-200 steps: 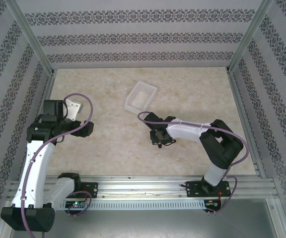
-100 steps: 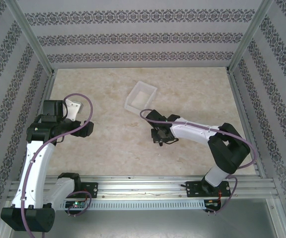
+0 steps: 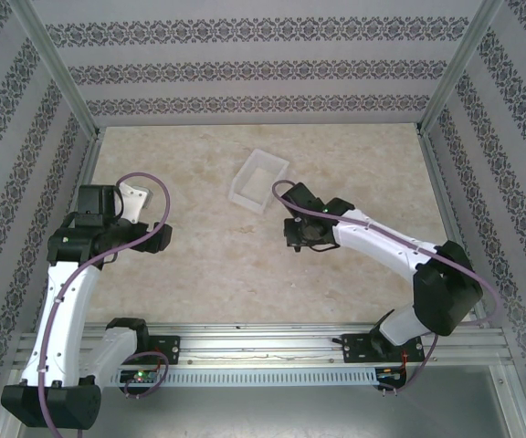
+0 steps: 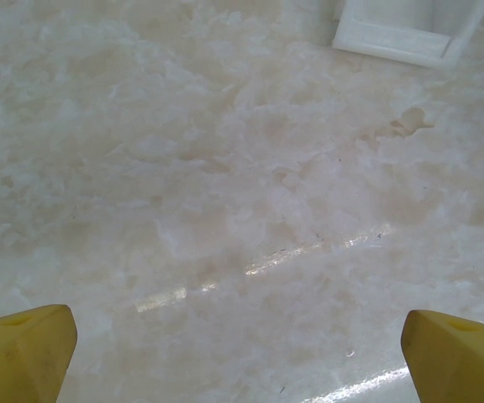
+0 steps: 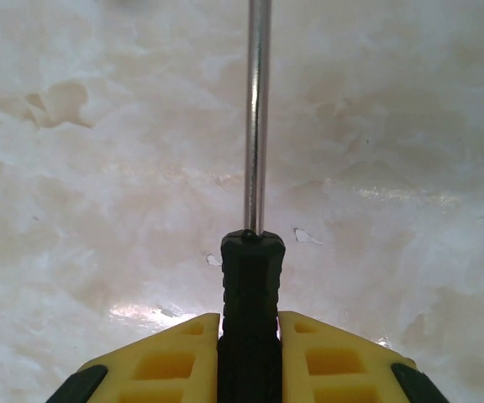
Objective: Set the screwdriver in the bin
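My right gripper [image 5: 250, 332] is shut on the screwdriver [image 5: 253, 277]. Its black handle is clamped between the yellow fingers [image 5: 170, 357] and its thin metal shaft points ahead, above the marble tabletop. Seen from above, the right gripper [image 3: 297, 233] hangs just right of and below the bin [image 3: 258, 180], a white translucent tray lying at an angle. The screwdriver is too small to make out from above. A corner of the bin [image 4: 410, 34] appears at the top right of the left wrist view. My left gripper [image 4: 240, 357] is open over bare table, far left of the bin.
The table [image 3: 208, 265] is pale marble, enclosed by patterned walls and aluminium posts [image 3: 446, 68]. A purple cable [image 3: 149, 182] loops over the left arm. A metal rail [image 3: 263, 342] runs along the near edge.
My right arm has stretched out, carrying the screwdriver up the table and slightly right, closer to the bin. The left arm has not moved.
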